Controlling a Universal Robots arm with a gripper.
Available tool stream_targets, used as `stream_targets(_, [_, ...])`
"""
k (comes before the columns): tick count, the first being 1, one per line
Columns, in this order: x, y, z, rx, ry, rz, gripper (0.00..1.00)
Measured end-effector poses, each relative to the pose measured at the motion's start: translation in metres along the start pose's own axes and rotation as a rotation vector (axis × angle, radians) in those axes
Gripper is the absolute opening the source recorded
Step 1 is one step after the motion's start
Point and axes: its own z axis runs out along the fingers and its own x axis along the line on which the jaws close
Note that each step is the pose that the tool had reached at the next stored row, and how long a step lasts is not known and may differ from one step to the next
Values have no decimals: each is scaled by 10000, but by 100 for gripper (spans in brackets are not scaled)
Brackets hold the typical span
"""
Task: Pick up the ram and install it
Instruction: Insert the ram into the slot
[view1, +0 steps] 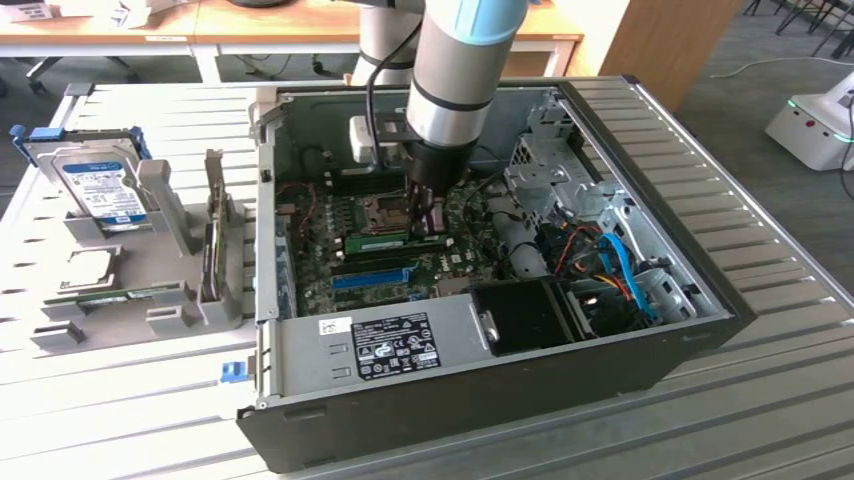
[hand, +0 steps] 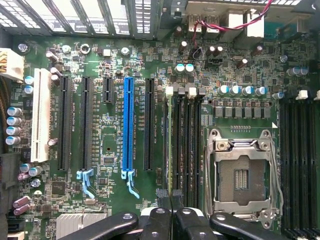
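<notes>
On the slatted bench (view1: 747, 420) stands an open computer case (view1: 507, 400), and near its middle the jaws, almost fully closed, seem to pinch the green ram (view1: 378, 243) right below them, on edge, its long axis along the memory slots (hand: 187, 150).

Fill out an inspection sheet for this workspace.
Surface: slatted metal table with an open PC case lying on it.
Job's things: ram stands edge-up at the motherboard's slots.
Clutter: grey rack at the exterior view's left, holding a drive with a blue label.
Grippers: tool shut, down inside the case at the ram's end; whether it grips the ram cannot be told.
Cables: blue cable in the case; red wire at the board's edge.
Surroundings: wooden desks behind; white machine on the floor.
</notes>
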Motion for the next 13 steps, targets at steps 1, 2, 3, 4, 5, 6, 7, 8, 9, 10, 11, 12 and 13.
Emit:
stream_targets(1, [0,0,3,0,0,0,12])
stream_targets(2, [1,0,3,-2,4,0,12])
stream_targets(3, [1,0,4,-2,5,0,12])
stream_targets(4, [1,0,4,-2,6,0,12])
stream_targets(5, [1,0,4,-3,6,0,12])
stream_targets(6, [1,0,6,-2,4,0,12])
stream_targets(7, [1,-1,12,0,-1,0,12])
stream_targets(8, [1,-1,16,0,0,-1,12])
stream_targets(9, [2,-1,19,-1,3,0,12])
stream_targets(10, [2,-1,24,-1,4,0,12])
stream_targets(11, [2,-2,28,-2,4,0,12])
stream_targets(12, [3,-2,33,-2,4,0,12])
stream_targets(13, [3,-2,38,-2,4,0,12])
